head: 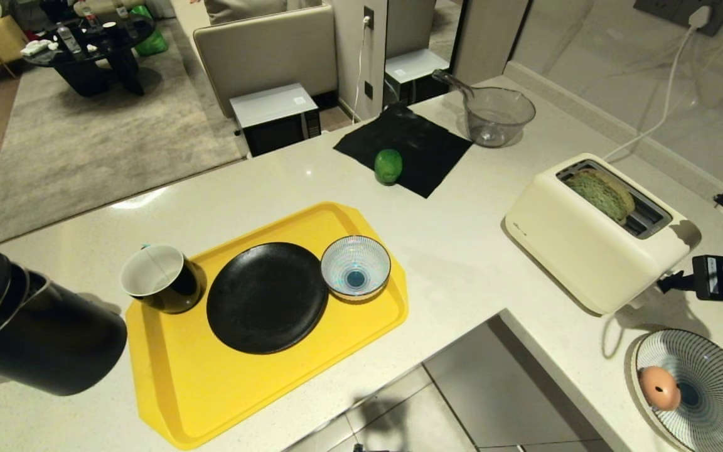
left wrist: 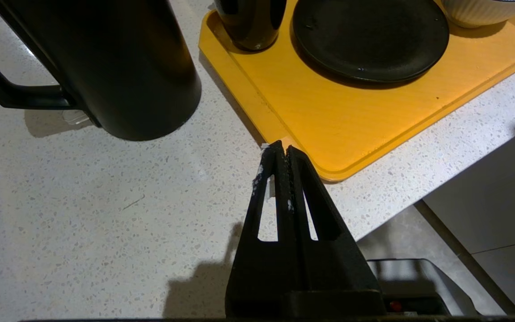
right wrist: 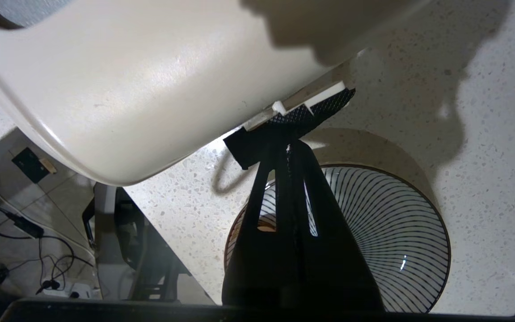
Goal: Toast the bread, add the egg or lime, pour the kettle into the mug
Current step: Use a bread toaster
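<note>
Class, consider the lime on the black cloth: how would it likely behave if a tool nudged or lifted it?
The lime looks round and smooth-skinned, so a nudge would probably send it rolling. It sits near the edge of the black cloth, which may slow it somewhat. Its small, firm-looking shape suggests it would be light but could slip from a pinch.

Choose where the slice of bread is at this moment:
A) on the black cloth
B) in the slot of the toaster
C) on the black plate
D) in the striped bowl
B: in the head view the bread stands in the slot on top of the white toaster.
</note>
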Motion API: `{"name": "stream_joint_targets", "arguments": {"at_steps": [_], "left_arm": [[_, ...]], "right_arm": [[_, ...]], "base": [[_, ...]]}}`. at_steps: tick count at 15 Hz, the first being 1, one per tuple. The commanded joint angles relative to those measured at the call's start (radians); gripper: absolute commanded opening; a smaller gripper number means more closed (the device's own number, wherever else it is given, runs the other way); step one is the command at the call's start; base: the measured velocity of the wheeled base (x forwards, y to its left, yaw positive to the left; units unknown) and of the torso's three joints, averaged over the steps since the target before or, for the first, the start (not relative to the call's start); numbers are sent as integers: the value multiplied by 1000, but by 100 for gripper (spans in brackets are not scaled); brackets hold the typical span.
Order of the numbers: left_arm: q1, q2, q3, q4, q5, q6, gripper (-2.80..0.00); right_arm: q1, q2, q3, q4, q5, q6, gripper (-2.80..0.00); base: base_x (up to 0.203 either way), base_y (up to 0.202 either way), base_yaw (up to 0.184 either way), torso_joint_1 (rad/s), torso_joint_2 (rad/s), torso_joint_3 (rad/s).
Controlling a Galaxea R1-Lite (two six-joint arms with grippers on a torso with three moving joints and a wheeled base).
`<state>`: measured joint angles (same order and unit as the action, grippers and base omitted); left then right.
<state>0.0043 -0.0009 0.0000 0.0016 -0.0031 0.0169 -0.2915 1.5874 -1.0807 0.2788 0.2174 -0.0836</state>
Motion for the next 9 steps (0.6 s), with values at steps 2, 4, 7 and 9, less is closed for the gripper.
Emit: {"name": "stream_joint_targets", "arguments": {"at_steps": [2, 4, 7, 9], "left_arm": [[0, -1, 0, 0, 0, 0, -280], [0, -1, 0, 0, 0, 0, -280], [0, -1, 0, 0, 0, 0, -280], [0, -1, 0, 0, 0, 0, -280]], "right_arm": [[0, 2, 32, -46, 1, -14, -280], [0, 3, 39, -59, 0, -22, -280], [3, 7, 39, -59, 1, -22, -280], [3, 8, 39, -61, 1, -22, -280]], "base": [[0, 0, 0, 0, 0, 0], [0, 0, 0, 0, 0, 0], [0, 0, 0, 0, 0, 0], [0, 0, 0, 0, 0, 0]]}}
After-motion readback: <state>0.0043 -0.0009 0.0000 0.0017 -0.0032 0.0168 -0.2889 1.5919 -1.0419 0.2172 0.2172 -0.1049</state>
